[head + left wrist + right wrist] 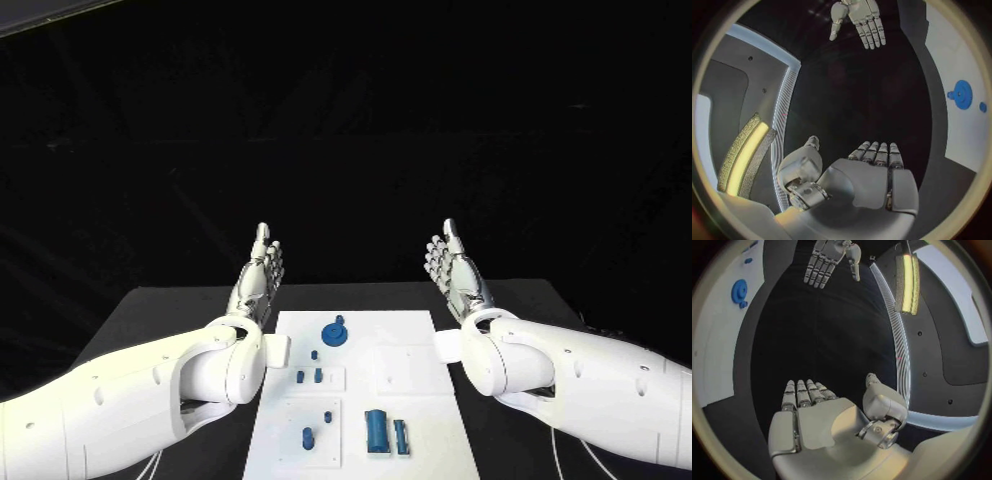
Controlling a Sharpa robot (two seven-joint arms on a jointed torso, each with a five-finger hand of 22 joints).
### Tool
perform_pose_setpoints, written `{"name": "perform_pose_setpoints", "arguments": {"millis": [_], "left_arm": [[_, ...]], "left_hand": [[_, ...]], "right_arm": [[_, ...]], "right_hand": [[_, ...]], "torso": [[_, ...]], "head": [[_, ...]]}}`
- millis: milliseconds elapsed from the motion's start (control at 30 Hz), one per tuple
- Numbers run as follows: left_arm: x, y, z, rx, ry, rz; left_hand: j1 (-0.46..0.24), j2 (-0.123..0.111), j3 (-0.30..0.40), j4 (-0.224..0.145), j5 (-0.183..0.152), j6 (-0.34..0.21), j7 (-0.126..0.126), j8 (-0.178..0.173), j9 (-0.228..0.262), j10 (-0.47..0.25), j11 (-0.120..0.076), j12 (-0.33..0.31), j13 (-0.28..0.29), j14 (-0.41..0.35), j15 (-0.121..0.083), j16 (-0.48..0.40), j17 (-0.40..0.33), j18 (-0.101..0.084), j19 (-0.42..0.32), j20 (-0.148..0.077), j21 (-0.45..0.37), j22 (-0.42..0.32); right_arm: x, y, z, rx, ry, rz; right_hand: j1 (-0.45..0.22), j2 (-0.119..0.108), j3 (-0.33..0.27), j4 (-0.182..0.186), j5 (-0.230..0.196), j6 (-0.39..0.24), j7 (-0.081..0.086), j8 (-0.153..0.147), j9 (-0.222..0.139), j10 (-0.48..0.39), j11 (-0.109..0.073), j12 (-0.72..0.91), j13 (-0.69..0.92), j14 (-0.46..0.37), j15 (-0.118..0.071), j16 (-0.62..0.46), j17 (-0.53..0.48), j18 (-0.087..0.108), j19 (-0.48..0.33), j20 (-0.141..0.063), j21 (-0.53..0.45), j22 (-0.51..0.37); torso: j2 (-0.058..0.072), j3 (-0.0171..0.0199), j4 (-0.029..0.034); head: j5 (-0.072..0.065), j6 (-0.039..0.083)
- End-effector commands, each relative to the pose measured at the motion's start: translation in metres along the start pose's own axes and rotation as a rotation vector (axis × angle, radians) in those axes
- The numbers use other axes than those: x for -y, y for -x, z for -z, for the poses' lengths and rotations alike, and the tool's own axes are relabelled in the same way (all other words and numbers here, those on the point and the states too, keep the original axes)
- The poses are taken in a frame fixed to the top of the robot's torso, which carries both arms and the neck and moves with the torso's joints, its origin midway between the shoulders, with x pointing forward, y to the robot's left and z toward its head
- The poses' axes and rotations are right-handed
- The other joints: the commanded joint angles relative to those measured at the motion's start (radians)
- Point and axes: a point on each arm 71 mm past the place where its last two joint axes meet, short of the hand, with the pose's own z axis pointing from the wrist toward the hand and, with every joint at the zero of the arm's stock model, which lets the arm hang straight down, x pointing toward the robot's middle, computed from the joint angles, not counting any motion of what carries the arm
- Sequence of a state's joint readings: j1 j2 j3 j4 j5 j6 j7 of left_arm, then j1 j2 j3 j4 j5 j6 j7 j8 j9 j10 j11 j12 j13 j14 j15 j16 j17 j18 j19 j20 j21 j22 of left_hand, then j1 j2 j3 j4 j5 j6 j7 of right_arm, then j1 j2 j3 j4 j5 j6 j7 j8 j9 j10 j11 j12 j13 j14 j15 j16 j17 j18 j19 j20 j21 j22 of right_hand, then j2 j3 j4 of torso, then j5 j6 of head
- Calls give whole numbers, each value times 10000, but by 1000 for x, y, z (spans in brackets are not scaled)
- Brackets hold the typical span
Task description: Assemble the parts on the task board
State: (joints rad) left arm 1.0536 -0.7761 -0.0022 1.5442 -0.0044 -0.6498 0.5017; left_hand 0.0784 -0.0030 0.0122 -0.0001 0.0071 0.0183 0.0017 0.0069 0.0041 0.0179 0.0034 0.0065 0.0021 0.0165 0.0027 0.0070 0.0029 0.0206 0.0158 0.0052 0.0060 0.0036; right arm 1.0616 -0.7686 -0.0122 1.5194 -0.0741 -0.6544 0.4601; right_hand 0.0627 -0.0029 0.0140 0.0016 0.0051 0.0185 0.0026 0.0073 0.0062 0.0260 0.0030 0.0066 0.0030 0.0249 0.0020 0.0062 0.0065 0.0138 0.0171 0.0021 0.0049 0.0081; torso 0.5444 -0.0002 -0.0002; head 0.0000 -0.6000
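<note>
Both robot hands are held flat with fingers straight and together-ish, palms facing inward, grasping nothing: the left robot hand [257, 280] and the right robot hand [457, 275] are released and raised over the black surface [173, 310].

The flat white rectangular task board [411, 400] lies between the 2 forearms, behind and below the fingertips, closer to the robot than either hand. On it, nearest the hands, sits a round blue disc-shaped part with a small knob [335, 333]. Further back from the hands lie several small blue pegs [309, 376], then a larger blue block [378, 430] with a narrower blue bar [401, 437] just beside it, and another small blue peg [307, 437].

Whether these parts are already seated or only laid out cannot be told; the scene fits either a board awaiting assembly or hands drawn clear of finished work.

Any reach should bring a hand back and down toward the board, approaching each small piece from above with fingers spread wide enough to avoid nudging neighbours.
</note>
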Motion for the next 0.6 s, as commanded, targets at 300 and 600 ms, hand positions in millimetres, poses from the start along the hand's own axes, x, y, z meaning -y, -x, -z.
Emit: {"name": "perform_pose_setpoints", "arguments": {"millis": [300,600], "left_arm": [[3,1,5,882,-135,-436],[3,1,5,882,-135,-436]], "left_hand": [[-784,30,-122,1,-71,-183,-17,-69,-41,-179,-34,-65,-21,-165,-27,-70,-29,-206,-158,-52,-60,-36],[-784,30,-122,1,-71,-183,-17,-69,-41,-179,-34,-65,-21,-165,-27,-70,-29,-206,-158,-52,-60,-36]], "right_arm": [[-5,-1,9,985,99,-222],[-5,-1,9,985,99,-222]], "right_hand": [[-627,29,-140,-16,-51,-185,-26,-73,-62,-260,-30,-66,-30,-249,-20,-62,-65,-138,-171,-21,-49,-81],[-627,29,-140,-16,-51,-185,-26,-73,-62,-260,-30,-66,-30,-249,-20,-62,-65,-138,-171,-21,-49,-81]], "torso": [[-2,2,2],[-2,2,2]], "head": [[0,0],[0,0]]}}
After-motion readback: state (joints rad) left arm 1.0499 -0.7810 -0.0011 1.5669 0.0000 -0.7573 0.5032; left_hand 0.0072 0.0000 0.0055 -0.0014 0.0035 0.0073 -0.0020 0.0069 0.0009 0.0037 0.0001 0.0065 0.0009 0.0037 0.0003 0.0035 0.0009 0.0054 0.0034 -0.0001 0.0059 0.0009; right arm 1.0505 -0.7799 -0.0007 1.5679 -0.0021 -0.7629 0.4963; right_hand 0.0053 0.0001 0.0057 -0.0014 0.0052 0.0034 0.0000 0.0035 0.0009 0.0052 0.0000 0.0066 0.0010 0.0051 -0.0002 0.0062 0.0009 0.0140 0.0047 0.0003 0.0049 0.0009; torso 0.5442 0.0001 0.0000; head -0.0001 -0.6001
